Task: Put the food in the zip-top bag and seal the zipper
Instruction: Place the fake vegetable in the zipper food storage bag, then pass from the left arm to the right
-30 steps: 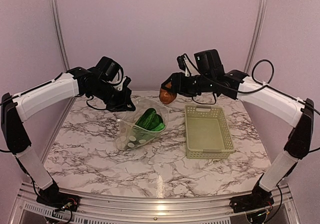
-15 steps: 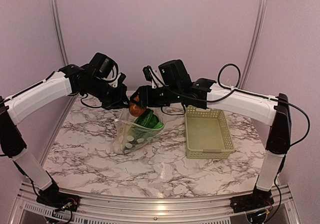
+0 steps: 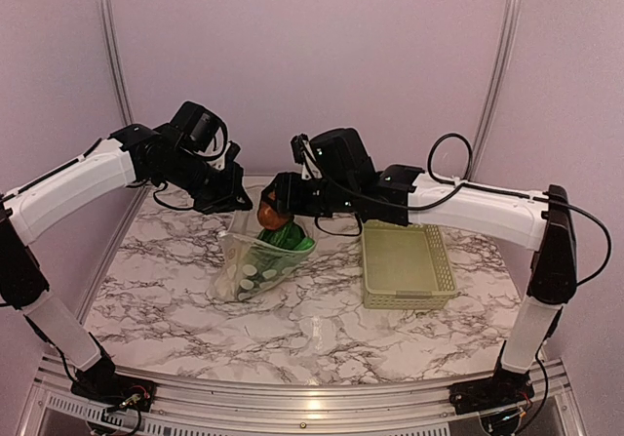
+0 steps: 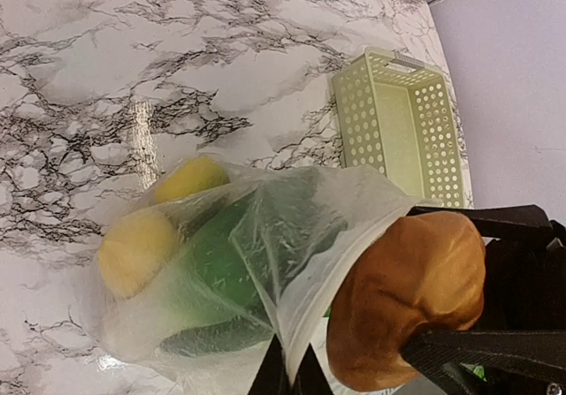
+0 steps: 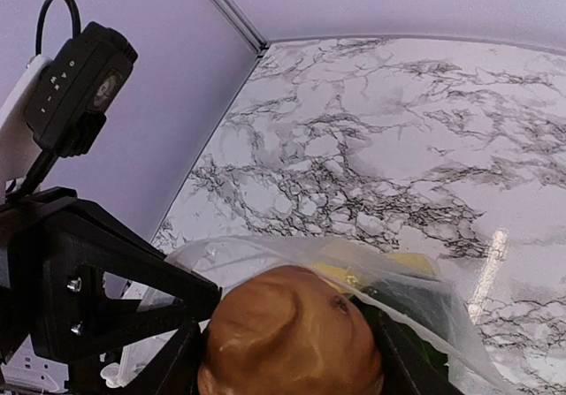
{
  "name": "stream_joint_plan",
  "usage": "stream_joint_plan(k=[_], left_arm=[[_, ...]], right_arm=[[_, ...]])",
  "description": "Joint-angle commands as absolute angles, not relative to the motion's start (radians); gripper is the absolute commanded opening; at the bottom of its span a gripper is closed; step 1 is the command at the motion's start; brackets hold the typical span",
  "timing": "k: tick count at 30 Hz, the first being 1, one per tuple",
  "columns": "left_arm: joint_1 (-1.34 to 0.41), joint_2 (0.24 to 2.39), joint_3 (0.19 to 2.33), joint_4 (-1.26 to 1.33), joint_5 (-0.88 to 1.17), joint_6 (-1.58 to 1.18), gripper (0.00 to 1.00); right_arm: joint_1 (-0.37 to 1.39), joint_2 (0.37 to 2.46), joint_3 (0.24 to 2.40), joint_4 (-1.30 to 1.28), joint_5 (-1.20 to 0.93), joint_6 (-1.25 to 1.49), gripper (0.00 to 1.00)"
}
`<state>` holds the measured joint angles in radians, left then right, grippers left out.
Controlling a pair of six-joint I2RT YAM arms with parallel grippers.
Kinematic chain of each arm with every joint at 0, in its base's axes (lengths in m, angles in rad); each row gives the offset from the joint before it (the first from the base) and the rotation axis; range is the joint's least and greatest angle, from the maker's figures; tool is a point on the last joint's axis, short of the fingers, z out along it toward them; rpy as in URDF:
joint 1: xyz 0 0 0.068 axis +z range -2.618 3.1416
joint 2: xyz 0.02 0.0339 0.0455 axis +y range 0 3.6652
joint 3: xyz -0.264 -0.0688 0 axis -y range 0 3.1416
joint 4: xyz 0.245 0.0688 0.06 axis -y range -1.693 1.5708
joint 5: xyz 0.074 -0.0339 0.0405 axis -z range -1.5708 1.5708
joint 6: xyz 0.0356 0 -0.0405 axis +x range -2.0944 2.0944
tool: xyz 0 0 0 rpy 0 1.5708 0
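Note:
The clear zip-top bag [image 3: 250,266] lies on the marble table with its mouth lifted toward the back. My left gripper [image 4: 290,361] is shut on the mouth's edge, where the zipper [image 4: 343,261] runs. Inside the bag I see green food [image 4: 217,262] and two yellow pieces [image 4: 134,250]. My right gripper [image 3: 276,208] is shut on a brown round item [image 5: 292,329], holding it right at the bag's open mouth, against the rim. In the left wrist view the brown round item [image 4: 409,293] sits just outside the plastic edge.
A pale green slotted basket [image 3: 395,302] stands to the right of the bag, with nothing showing in it. Both arms meet over the back middle of the table. The purple back wall is close behind them.
My right arm has swung left with the brown round item, from behind the basket to the bag's mouth. The left gripper has kept hold of the bag's edge; the bag shifted slightly left.

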<state>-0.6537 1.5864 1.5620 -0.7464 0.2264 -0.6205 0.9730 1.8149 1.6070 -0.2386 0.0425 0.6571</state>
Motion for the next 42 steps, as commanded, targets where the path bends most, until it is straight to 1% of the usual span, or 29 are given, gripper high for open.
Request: stream_joint_plan(k=[1, 7, 9, 11, 12, 15, 16, 19, 21, 24, 26, 29, 31, 34, 36, 39, 42], left_arm=[[-0.653, 1.571, 1.584, -0.773, 0.192, -0.651, 0.04], [-0.651, 1.578, 1.585, -0.778, 0.178, -0.659, 0.04], [-0.65, 1.578, 1.585, -0.782, 0.173, -0.664, 0.04], [-0.649, 1.575, 1.585, -0.783, 0.166, -0.667, 0.04], [-0.649, 1.573, 1.582, -0.785, 0.162, -0.669, 0.04], [-0.648, 1.576, 1.579, -0.788, 0.143, -0.666, 0.03], [-0.647, 1.578, 1.578, -0.788, 0.14, -0.666, 0.03], [-0.647, 1.585, 1.576, -0.783, 0.139, -0.671, 0.03], [-0.647, 1.587, 1.575, -0.776, 0.138, -0.667, 0.03], [-0.646, 1.591, 1.585, -0.769, 0.137, -0.645, 0.03], [-0.646, 1.591, 1.589, -0.767, 0.136, -0.612, 0.03], [-0.646, 1.591, 1.588, -0.768, 0.147, -0.548, 0.04], [-0.646, 1.586, 1.581, -0.767, 0.151, -0.499, 0.04], [-0.646, 1.57, 1.557, -0.742, 0.183, -0.432, 0.04], [-0.646, 1.554, 1.529, -0.705, 0.211, -0.406, 0.04], [-0.646, 1.547, 1.507, -0.677, 0.237, -0.385, 0.04], [-0.646, 1.541, 1.488, -0.645, 0.26, -0.385, 0.05]], right_arm=[[1.009, 1.774, 1.592, -0.229, 0.141, 0.709, 0.41], [1.028, 1.8, 1.605, -0.202, 0.118, 0.683, 0.41], [1.03, 1.82, 1.634, -0.236, 0.124, 0.697, 0.4], [1.033, 1.836, 1.651, -0.236, 0.11, 0.696, 0.43], [1.036, 1.846, 1.66, -0.235, 0.095, 0.693, 0.47], [1.037, 1.879, 1.707, -0.278, 0.046, 0.683, 0.65], [1.037, 1.879, 1.711, -0.271, 0.027, 0.662, 0.69], [1.019, 1.836, 1.704, -0.258, 0.013, 0.629, 0.78], [0.985, 1.804, 1.698, -0.283, -0.016, 0.633, 0.79], [0.908, 1.73, 1.658, -0.288, -0.148, 0.614, 0.79], [0.879, 1.661, 1.599, -0.26, -0.222, 0.527, 0.76], [0.877, 1.582, 1.535, -0.265, -0.341, 0.306, 0.64], [0.887, 1.565, 1.527, -0.337, -0.397, 0.155, 0.59], [0.964, 1.588, 1.554, -0.504, -0.342, -0.056, 0.56], [1.019, 1.625, 1.561, -0.586, -0.298, -0.135, 0.54], [1.054, 1.673, 1.582, -0.639, -0.254, -0.169, 0.48], [1.071, 1.701, 1.593, -0.648, -0.224, -0.18, 0.47]])
